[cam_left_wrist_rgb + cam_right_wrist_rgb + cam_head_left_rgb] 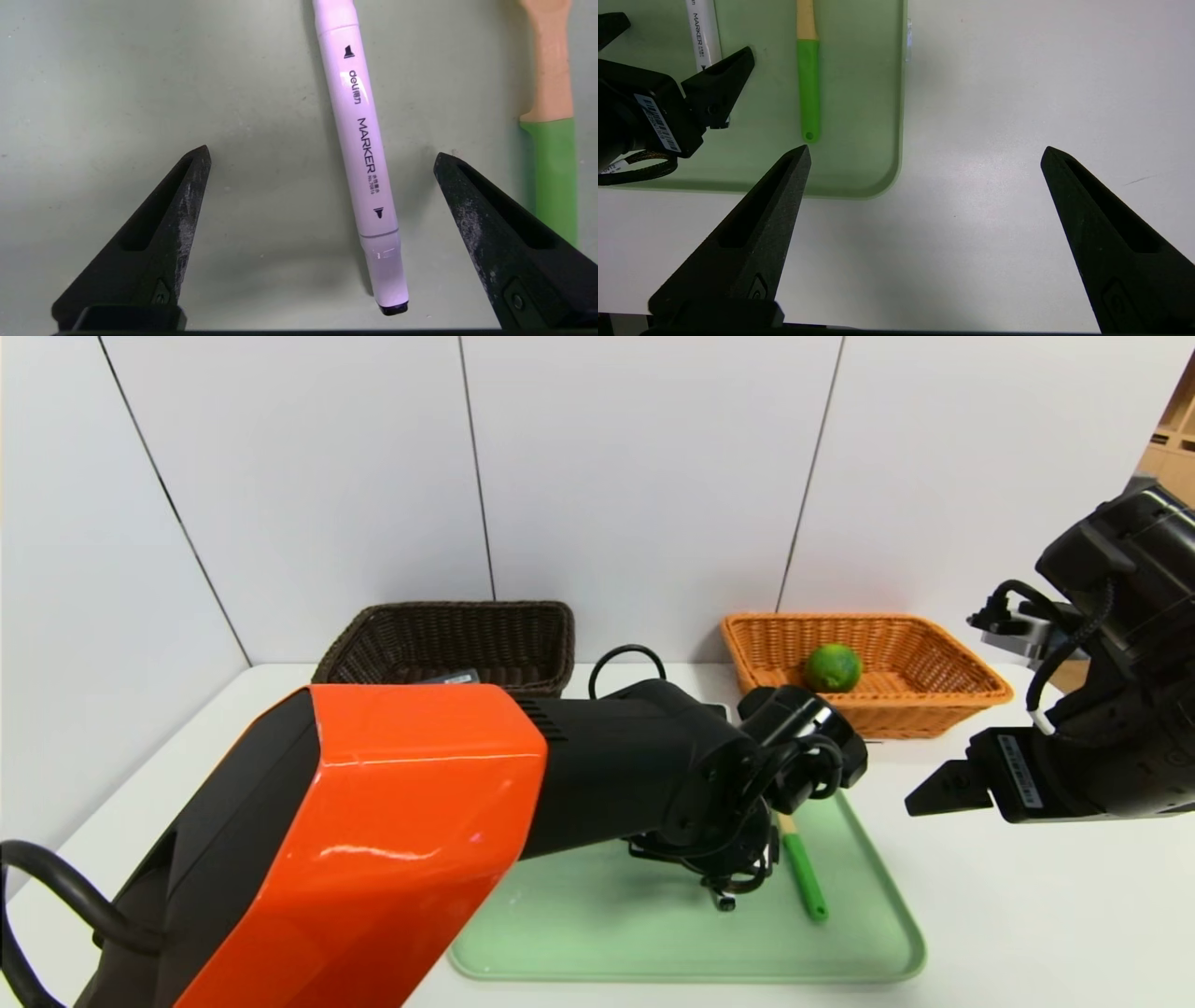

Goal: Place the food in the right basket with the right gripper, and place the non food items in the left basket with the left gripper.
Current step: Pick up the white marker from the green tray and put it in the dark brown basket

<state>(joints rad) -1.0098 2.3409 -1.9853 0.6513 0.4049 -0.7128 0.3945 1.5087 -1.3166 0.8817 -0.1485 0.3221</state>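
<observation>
Marker (359, 154) between spread left hand (322, 158) fingers, untouched.

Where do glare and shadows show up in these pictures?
Head view: bright streaks of glare on the left arm's orange shell. Left wrist view: a shine along the marker, with a soft shadow beside it on the tray. Right wrist view: the table is evenly lit.

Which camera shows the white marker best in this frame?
The left wrist view: the marker lies nearly full length on the green tray, lettering readable, between the open left tool. The right wrist view shows only a short stretch of it behind that tool. In the head view the left arm hides it.
</observation>
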